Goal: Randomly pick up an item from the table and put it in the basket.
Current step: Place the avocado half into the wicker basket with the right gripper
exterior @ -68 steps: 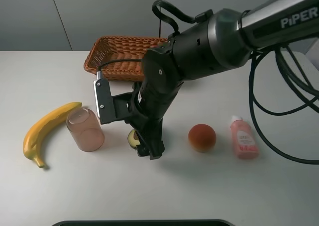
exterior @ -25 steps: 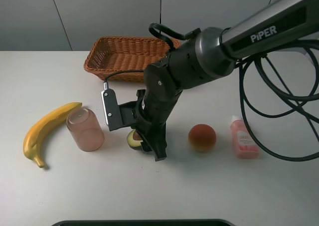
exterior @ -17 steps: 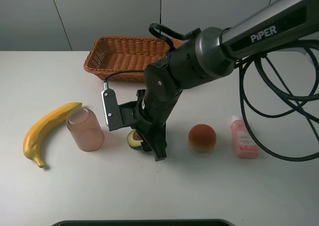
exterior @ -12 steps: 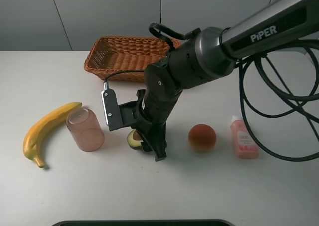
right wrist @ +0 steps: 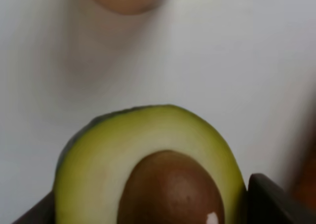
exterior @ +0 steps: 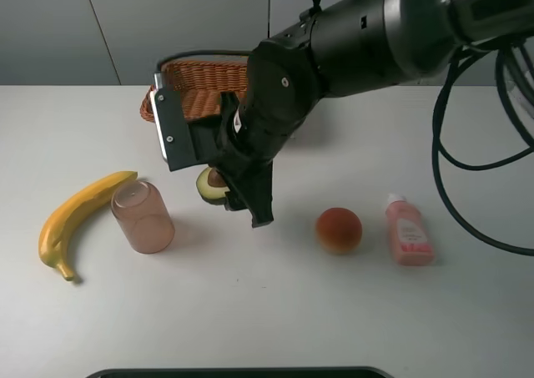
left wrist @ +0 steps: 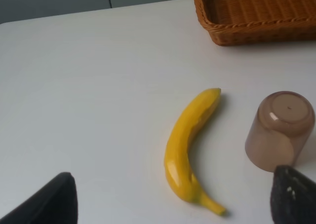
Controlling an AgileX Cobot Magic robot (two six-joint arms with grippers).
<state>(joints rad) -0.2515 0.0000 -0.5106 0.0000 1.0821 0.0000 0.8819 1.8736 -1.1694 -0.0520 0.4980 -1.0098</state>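
While the right gripper (exterior: pixel 236 198) clamps the avocado half (exterior: pixel 209 184) between its dark fingers, we see the fruit held off the table (exterior: pixel 250 320), short of the basket (exterior: pixel 188 103) and not yet over it. From the right wrist view we look straight at its cut face (right wrist: pixel 148 150), pale green flesh around the brown pit, with a fingertip at each side. In the high view we find an upturned pink cup (exterior: pixel 143 219) and a banana (exterior: pixel 79 218) to the left on the tabletop, and a round orange-red fruit (exterior: pixel 339 229) and a pink bottle (exterior: pixel 409 230) to the right. We see the left gripper (left wrist: pixel 170 202) with jaws spread wide and nothing between them, above the banana and cup.
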